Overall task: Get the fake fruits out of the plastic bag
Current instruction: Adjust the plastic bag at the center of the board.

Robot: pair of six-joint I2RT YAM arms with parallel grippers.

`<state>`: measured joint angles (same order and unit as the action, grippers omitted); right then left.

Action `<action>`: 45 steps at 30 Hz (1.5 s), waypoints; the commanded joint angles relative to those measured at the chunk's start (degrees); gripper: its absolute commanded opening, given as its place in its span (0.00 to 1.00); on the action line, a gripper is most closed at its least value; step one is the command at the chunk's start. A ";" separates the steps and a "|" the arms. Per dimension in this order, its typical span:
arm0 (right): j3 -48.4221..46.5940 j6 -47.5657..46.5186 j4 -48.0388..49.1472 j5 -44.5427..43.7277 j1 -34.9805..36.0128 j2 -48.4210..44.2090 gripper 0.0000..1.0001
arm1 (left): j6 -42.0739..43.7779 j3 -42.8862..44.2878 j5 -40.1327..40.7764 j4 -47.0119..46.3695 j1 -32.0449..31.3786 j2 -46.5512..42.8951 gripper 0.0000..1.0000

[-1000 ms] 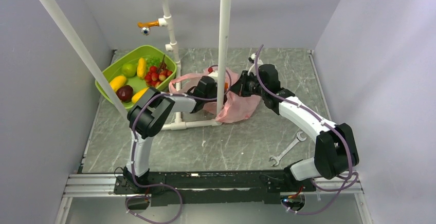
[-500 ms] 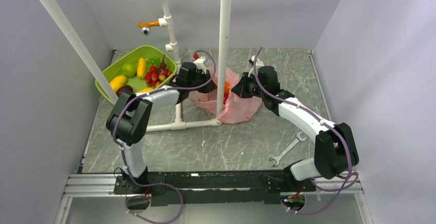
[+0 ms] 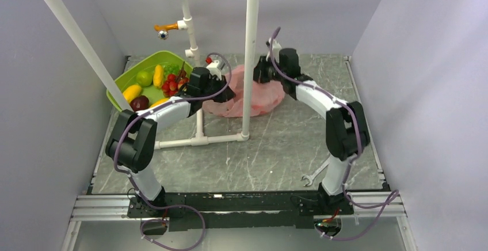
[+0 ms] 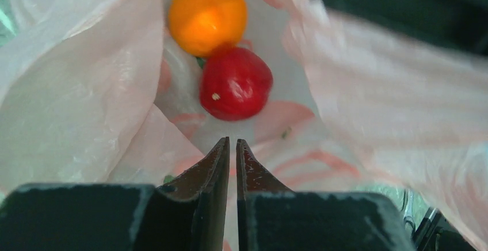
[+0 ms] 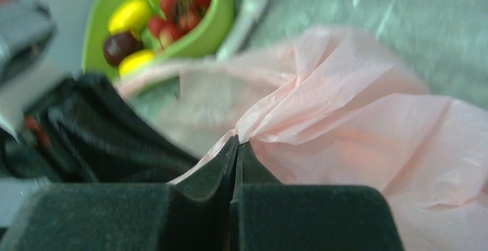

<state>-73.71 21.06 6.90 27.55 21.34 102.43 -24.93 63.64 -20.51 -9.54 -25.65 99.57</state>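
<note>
- Silver open-ended wrench (image 3: 320,169): lower right of the overhead view, on the grey marbled table (image 3: 276,153).
- Left gripper (image 4: 230,146): fingers pressed almost together with nothing in the slit, at the left edge of the thin translucent pink plastic bag (image 3: 262,98), mid-frame.
- Right gripper (image 5: 237,144): clamped tight on a fold at the bag's upper right.
- Inside the bag, upper centre of the left wrist view: red roundish plastic fruit (image 4: 236,83), touching the round orange plastic fruit (image 4: 207,15) beyond it.
- Green plastic tub (image 3: 124,84) of assorted fruit: upper left of the overhead view.

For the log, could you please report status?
Right tool shut on translucent pink plastic bag. Left tool shut at its mouth. Round orange fake fruit, red roundish fake fruit inside. White upright pipe near bag.
</note>
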 commanded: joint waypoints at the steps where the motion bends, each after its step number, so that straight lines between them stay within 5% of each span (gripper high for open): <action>1: -15.17 6.52 7.63 13.40 -0.60 6.25 0.00 | -0.44 1.90 0.93 1.94 0.53 -4.00 0.15; 9: -12.75 26.24 25.45 25.69 0.70 5.78 0.00 | 0.01 0.10 3.11 3.14 1.65 -8.31 0.16; 19: 6.94 17.71 21.03 23.09 -2.38 1.49 0.00 | -2.37 -2.20 1.42 1.95 1.65 -4.73 0.20; 45: 7.63 16.34 16.66 20.96 -2.37 -1.52 0.00 | 11.25 9.27 20.20 9.16 -0.84 6.88 0.79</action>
<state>-64.84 38.52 22.44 48.29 18.94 102.63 -17.54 71.09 -5.23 -2.11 -25.06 105.60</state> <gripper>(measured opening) 0.007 0.742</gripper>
